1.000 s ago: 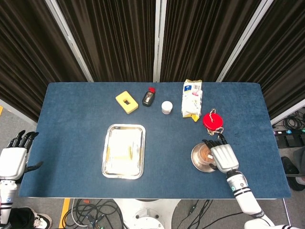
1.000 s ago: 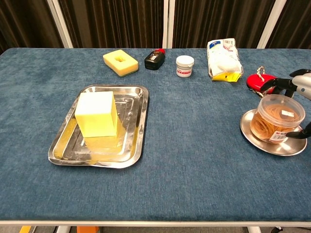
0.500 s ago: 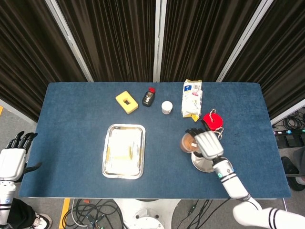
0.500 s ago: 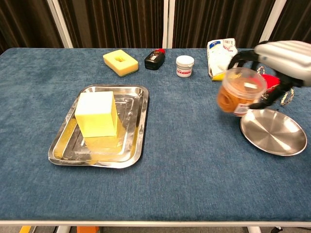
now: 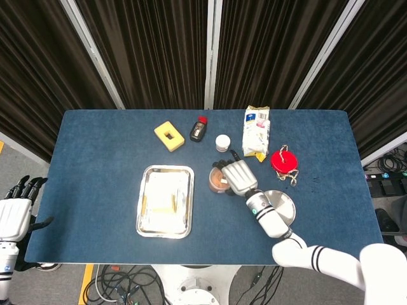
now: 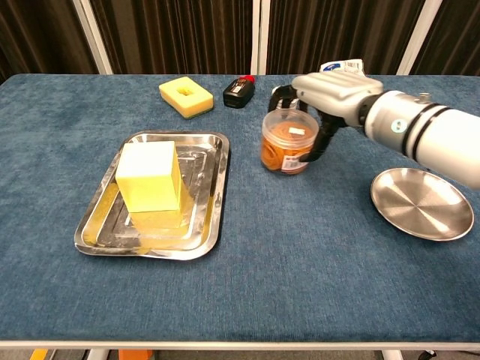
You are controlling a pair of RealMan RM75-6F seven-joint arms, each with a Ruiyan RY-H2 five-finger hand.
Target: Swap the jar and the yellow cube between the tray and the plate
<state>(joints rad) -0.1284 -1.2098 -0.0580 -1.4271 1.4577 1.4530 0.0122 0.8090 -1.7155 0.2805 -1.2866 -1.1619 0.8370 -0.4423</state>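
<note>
Jar (image 6: 289,142) of orange-brown contents, held in right hand (image 6: 324,94), fingers wrapped around its upper body from above and behind; upright, lid up, long axis vertical, perhaps tipped slightly. Sits between tray (image 6: 212,196) on the left and plate (image 6: 424,202) on the right, low over or just on the blue table (image 6: 300,247); contact with the cloth cannot be told from either view. Plate bare, so jar clearly off it. Yellow cube (image 6: 149,176) upright in the tray's left half, flat faces square to the tray walls, leaving a bare strip on the right side of the tray. Step in hand judged as carrying the jar toward the tray or parking it beside it. To do well: keep the axis vertical, set down flat and gently, choose a spot clear of the tray rim so the cube can be lifted out without a knock, release only once the base is fully seated. Left hand (image 5: 14,213) at far left edge of head view, off the table, holding nothing, fingers extended and slightly apart.
</note>
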